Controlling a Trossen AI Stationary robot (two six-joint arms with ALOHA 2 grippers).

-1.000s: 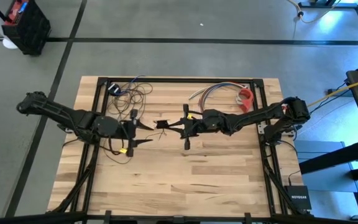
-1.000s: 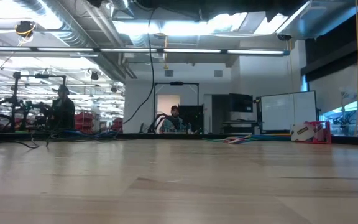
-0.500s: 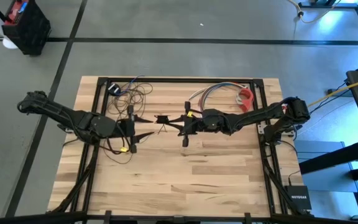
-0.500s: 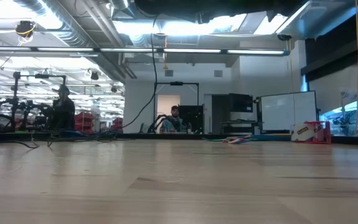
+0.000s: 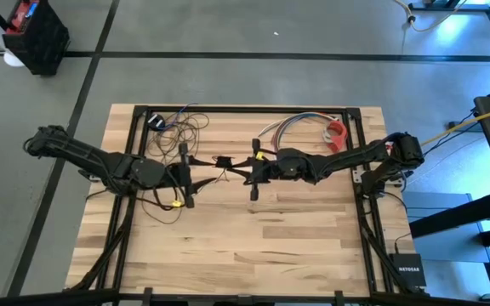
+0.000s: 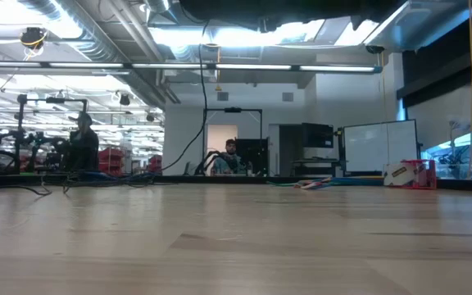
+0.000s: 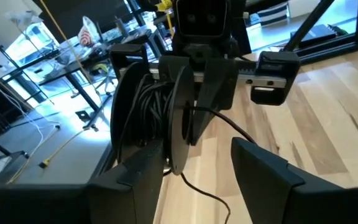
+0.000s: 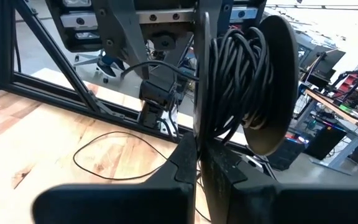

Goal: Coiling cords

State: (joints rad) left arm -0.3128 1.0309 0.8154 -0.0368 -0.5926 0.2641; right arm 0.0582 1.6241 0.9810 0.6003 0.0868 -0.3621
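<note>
The cords are one thin dark wire. Part of it is wound on a black two-disc spool [image 5: 222,163] [image 8: 241,81], and the rest lies in loose loops [image 5: 181,127] on the table's far left and by my left arm. My right gripper [image 5: 235,167], reaching in from the right, is shut on the spool above mid-table. My left gripper [image 7: 197,180] is open just left of the spool. A strand [image 7: 219,118] runs from the spool down between its fingers. One left finger [image 7: 148,177] stands close under a disc; I cannot tell whether it touches. My right gripper pinches the rim of the spool's near disc [image 8: 197,134] between its two fingers [image 8: 225,168]. The fingers come in level from the table's right. The spool is lifted clear of the table, its discs upright, and the wound wire bulges between them.
A bundle of multicoloured wires [image 5: 292,126] and a red-and-white roll [image 5: 337,132] lie at the far right. A small dark box [image 5: 156,121] sits at the far left among the loops. Black frame rails [image 5: 245,110] edge the table. People stand in the room beyond.
My left gripper has swung its fingers a little toward the far edge and the spool and rolled at the wrist, staying open. The spool, in my right gripper, has stayed lifted.
</note>
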